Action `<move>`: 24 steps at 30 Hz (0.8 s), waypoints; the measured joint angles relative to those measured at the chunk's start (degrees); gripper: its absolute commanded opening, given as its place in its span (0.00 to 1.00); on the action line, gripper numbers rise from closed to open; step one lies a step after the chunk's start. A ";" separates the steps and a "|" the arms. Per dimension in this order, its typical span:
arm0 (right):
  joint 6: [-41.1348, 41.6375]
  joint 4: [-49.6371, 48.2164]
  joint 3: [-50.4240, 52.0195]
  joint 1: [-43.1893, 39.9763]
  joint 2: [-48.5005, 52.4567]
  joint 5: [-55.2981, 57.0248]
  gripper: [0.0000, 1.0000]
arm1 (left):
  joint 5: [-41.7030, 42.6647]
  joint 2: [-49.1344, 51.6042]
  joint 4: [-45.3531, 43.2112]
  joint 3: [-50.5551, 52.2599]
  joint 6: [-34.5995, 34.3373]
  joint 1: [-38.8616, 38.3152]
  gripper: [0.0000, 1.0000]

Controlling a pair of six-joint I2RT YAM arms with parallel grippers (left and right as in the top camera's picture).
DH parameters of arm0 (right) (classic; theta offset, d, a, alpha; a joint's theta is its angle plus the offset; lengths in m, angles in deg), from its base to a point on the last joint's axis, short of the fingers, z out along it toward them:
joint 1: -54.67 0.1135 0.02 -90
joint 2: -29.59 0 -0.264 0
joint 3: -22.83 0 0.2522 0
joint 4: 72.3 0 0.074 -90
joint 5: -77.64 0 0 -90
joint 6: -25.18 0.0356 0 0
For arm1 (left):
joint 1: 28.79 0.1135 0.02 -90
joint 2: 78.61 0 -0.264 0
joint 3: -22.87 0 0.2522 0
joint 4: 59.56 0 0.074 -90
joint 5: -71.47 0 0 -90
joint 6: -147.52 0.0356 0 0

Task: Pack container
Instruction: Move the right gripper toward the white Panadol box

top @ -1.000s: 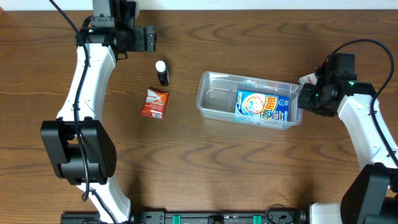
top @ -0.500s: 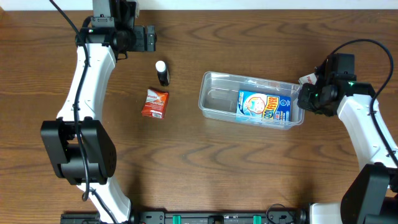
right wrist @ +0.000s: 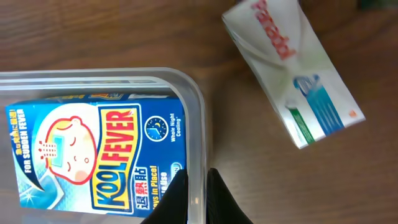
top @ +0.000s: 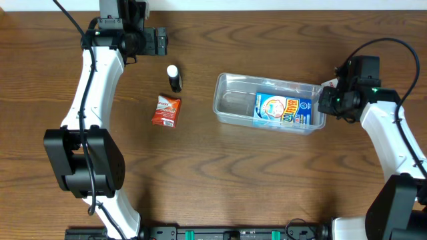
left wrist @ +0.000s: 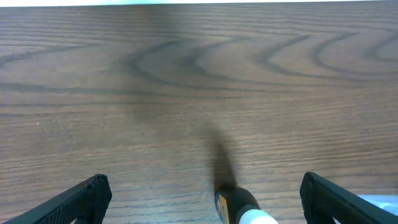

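The clear plastic container (top: 230,105) lies at the table's middle right, with a blue Kool Fever carton (top: 283,110) inside its right half. My right gripper (top: 327,103) is shut on the container's right wall; in the right wrist view its fingers (right wrist: 197,186) pinch the rim (right wrist: 186,87) beside the carton (right wrist: 93,152). A white Panadol box (right wrist: 292,68) lies on the wood past the container. My left gripper (left wrist: 202,199) is open and empty at the far left, above a black bottle with a white cap (left wrist: 239,208), which also shows in the overhead view (top: 174,78).
A red-orange sachet (top: 165,110) lies left of the container, just below the black bottle. The Panadol box's corner (top: 328,85) peeks out by my right wrist. The table's far edge runs along the top.
My right gripper has dragged the container a little away from the front edge and turned it slightly. The left arm has not moved.
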 measured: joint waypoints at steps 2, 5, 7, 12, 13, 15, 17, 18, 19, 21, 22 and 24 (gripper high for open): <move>-0.79 -0.98 0.02 0.07 0.15 -0.68 0.05 | 0.00 0.00 0.02 0.00 0.00 0.00 0.98; -2.25 -2.40 0.09 0.07 0.57 -1.57 0.04 | 0.00 0.00 0.00 0.00 0.00 0.00 0.98; -3.43 -3.10 0.11 0.07 1.03 -2.47 0.04 | 0.00 0.00 0.02 0.00 0.00 0.00 0.98; -6.21 -4.72 0.11 0.13 1.84 -3.93 0.05 | 0.00 0.00 0.00 0.00 0.00 0.00 0.98; -6.97 -5.11 0.11 0.22 1.97 -4.17 0.05 | 0.00 0.00 0.00 0.00 0.00 0.00 0.98; -8.79 -5.92 0.11 0.66 2.21 -4.57 0.07 | 0.00 0.00 0.00 0.00 0.00 0.00 0.98; -10.36 -6.60 0.13 0.94 2.40 -5.16 0.17 | 0.00 0.00 0.00 0.00 0.00 0.00 0.98; -10.91 -6.95 0.13 0.94 2.45 -5.62 0.27 | 0.00 0.00 0.00 0.00 0.00 0.00 0.98; -11.50 -7.39 0.13 0.94 2.47 -6.16 0.31 | 0.00 0.00 0.00 0.00 0.00 -0.02 0.98; -12.52 -7.82 0.13 0.94 2.47 -7.17 0.38 | 0.00 0.00 0.02 0.00 -0.02 0.00 0.98; -12.74 -7.89 0.13 0.94 2.47 -7.58 0.41 | 0.00 0.00 0.00 0.00 0.00 0.00 0.98; -13.22 -7.85 0.13 0.94 2.47 -8.33 0.46 | 0.00 0.00 0.02 0.00 0.00 0.00 0.98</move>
